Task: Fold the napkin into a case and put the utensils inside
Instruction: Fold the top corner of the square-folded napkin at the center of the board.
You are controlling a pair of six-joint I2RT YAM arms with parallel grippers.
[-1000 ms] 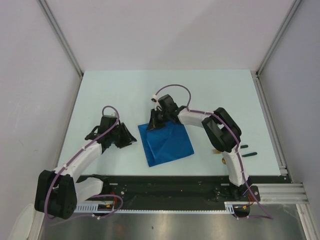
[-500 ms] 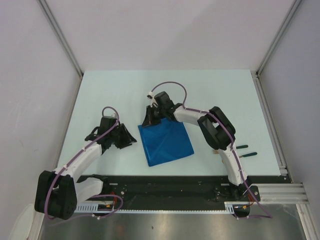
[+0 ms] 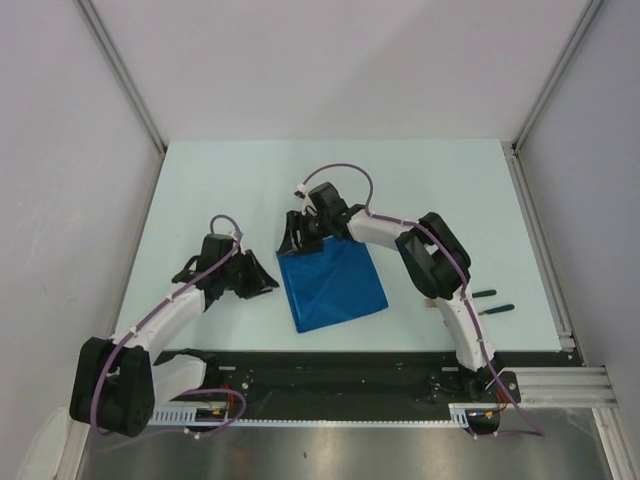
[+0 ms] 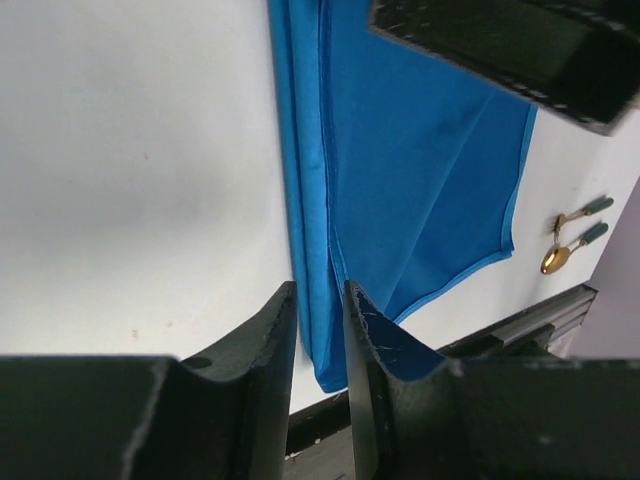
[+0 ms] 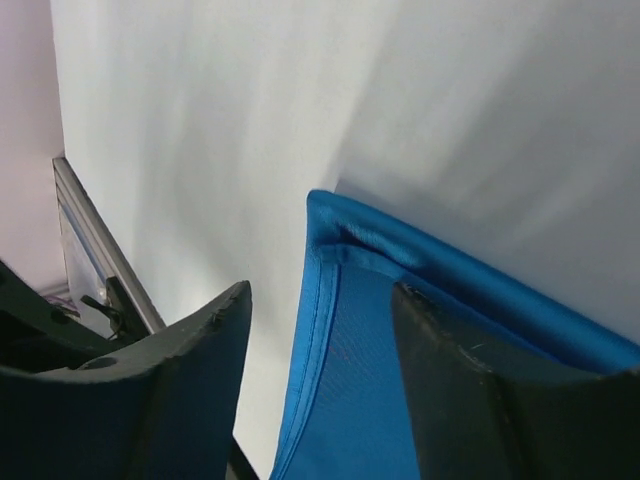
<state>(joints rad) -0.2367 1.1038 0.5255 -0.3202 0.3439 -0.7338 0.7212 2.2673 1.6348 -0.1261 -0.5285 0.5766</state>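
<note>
Hovering just left of the napkin [image 3: 335, 285], the left gripper [image 3: 264, 284] has its jaws a slit apart (its wrist view alone shows the spoon [image 4: 556, 259] with its gold head). At the napkin's far-left corner the right gripper [image 3: 299, 236] straddles the fabric, jaws wide. The utensils [image 3: 490, 301] lie further right, near the pale tabletop [image 3: 220, 180] front edge; grey walls [image 3: 60, 150] flank it.

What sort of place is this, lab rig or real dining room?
Most likely a lab test cell: a pale table boxed in by blank walls and metal frame posts, two arms bolted at its near edge, with a napkin and utensils laid out.
</note>
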